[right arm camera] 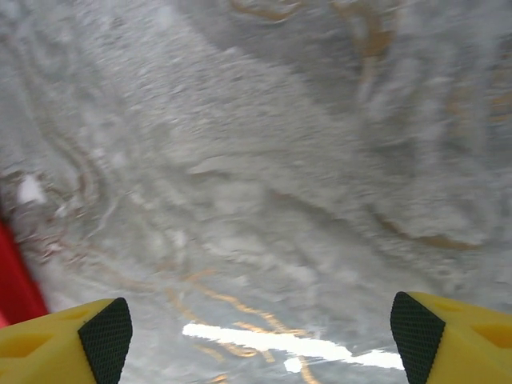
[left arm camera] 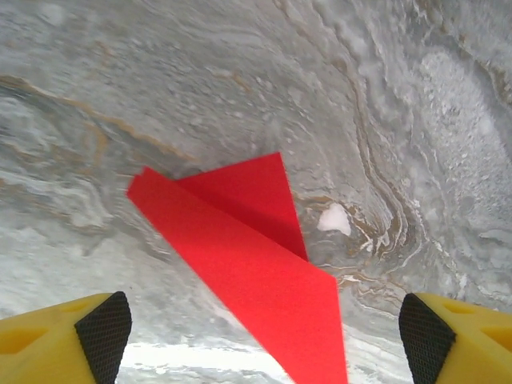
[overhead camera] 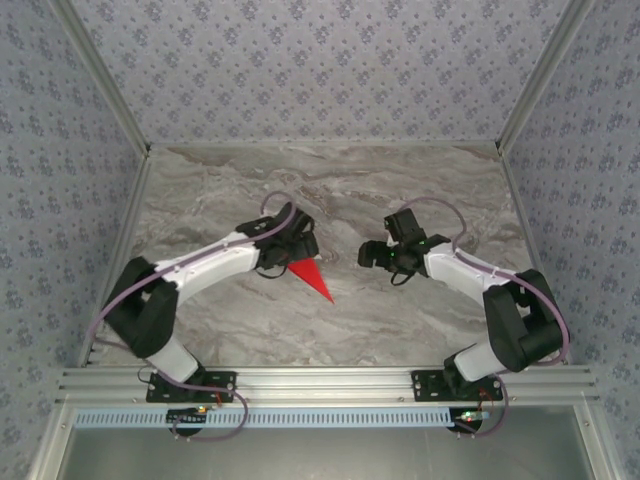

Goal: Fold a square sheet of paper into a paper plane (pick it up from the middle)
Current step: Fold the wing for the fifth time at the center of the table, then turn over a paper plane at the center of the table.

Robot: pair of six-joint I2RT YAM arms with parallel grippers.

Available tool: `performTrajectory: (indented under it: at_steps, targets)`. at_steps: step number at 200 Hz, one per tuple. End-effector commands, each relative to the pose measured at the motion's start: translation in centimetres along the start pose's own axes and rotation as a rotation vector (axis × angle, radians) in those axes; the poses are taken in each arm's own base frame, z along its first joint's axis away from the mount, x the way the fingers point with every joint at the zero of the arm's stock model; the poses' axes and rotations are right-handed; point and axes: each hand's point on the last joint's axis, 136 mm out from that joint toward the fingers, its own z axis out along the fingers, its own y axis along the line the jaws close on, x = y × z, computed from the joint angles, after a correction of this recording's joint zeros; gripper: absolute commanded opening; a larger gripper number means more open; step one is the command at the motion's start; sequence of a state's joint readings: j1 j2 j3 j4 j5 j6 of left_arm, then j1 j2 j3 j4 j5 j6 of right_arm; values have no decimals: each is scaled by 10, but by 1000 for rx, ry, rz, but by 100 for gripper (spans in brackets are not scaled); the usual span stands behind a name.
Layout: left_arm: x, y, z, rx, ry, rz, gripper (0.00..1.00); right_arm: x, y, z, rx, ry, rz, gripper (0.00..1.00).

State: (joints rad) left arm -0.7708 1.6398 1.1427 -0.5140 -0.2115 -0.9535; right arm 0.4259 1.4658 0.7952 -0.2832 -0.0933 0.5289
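The square sheet of paper is folded into a narrow, pointed red paper plane (overhead camera: 313,276) and lies flat on the marble table (overhead camera: 330,190), its tip toward the near right. In the left wrist view the paper plane (left arm camera: 256,272) shows layered creases and runs down between my fingers. My left gripper (overhead camera: 298,246) hovers over its wide end, open, and the yellow fingers (left arm camera: 104,332) stand far apart on either side without touching the paper. My right gripper (overhead camera: 376,254) is open over bare marble to the right of the plane. A red edge of the plane (right arm camera: 16,280) shows at the left of its wrist view.
Patterned walls enclose the table on three sides. An aluminium rail (overhead camera: 330,385) carrying both arm bases runs along the near edge. A small white patch in the marble (left arm camera: 334,218) lies beside the plane.
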Motion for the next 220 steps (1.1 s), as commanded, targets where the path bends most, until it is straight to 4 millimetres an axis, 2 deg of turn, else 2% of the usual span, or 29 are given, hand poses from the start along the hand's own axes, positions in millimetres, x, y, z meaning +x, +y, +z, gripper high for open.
performTrajectory:
  at_steps: [1,9,49,116,173,220]
  targets:
    - [13,3,9,-134,41,21,90,-10,-19,-4,43,-53,-14,89]
    - [14,-5,14,-136,46,32,90,-10,-23,-3,41,-55,-7,89]
    - [23,-9,28,-268,118,93,87,-4,-37,4,32,-47,28,89]
    - [40,1,29,-377,185,99,79,1,-36,8,9,-13,43,86]
    - [43,3,30,-399,211,105,78,3,-36,10,6,0,50,85]
    - [37,6,22,-400,174,83,66,4,-37,11,10,6,51,85]
